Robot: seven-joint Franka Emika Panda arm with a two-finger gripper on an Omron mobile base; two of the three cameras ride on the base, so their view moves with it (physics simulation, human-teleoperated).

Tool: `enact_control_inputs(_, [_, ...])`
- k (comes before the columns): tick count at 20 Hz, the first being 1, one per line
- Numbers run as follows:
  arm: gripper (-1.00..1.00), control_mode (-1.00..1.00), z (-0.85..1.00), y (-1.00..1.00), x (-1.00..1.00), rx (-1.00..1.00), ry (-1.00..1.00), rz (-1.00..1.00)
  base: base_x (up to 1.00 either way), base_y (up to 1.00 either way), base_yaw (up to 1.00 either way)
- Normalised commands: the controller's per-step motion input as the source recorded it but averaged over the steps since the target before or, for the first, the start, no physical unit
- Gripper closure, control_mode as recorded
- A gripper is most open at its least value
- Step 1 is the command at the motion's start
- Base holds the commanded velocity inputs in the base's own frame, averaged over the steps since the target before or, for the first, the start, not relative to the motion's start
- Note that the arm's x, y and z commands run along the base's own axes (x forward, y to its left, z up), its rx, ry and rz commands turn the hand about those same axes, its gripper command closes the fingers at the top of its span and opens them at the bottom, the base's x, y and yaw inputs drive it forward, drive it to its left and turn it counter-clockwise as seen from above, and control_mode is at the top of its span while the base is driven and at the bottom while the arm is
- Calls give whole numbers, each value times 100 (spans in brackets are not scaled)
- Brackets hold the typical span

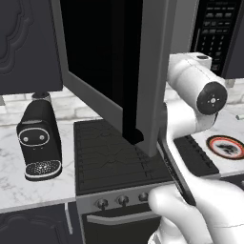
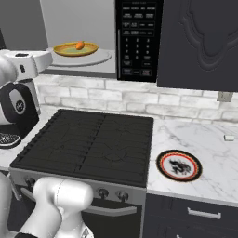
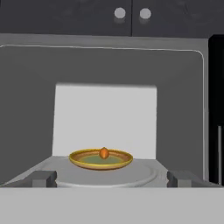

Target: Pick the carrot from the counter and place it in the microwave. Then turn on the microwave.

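Note:
The carrot (image 3: 103,153) (image 2: 80,45) lies in a shallow yellow dish (image 3: 100,160) (image 2: 76,49) on the turntable inside the microwave (image 2: 137,39). The microwave door (image 1: 109,66) stands swung wide open, and its black button panel (image 1: 214,28) is on the right. My gripper (image 3: 112,179) is open and holds nothing. It hovers in front of the open cavity, level with the dish and a short way back from it, with its fingertips (image 3: 41,178) spread wide apart. The white marble counter (image 2: 200,135) runs on both sides of the stove.
A black ridged stovetop (image 2: 88,144) lies below the microwave. A round red-rimmed plate (image 2: 179,165) sits on the counter to its right. A black coffee machine (image 1: 39,138) stands on the left. Dark cabinets (image 2: 200,42) flank the microwave.

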Motion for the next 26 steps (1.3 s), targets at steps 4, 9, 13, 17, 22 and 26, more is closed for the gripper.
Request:
enact_control_inputs(4, [-100,-100,8,0,-63,0,0,0,0,0,0])
enact_control_inputs(9, [-100,-100,9,0,-65,0,0,0,0,0,0])
enact_control_inputs(13, [-100,-100,8,-3,-61,0,0,0,0,0,0])
enact_control_inputs(17, [-100,-100,8,-10,-59,0,0,0,0,0,0])
enact_control_inputs(22, [-100,-100,9,-7,-65,0,0,0,0,0,0])
enact_control_inputs(26, [-100,-100,1,0,-69,0,0,0,0,0,0])
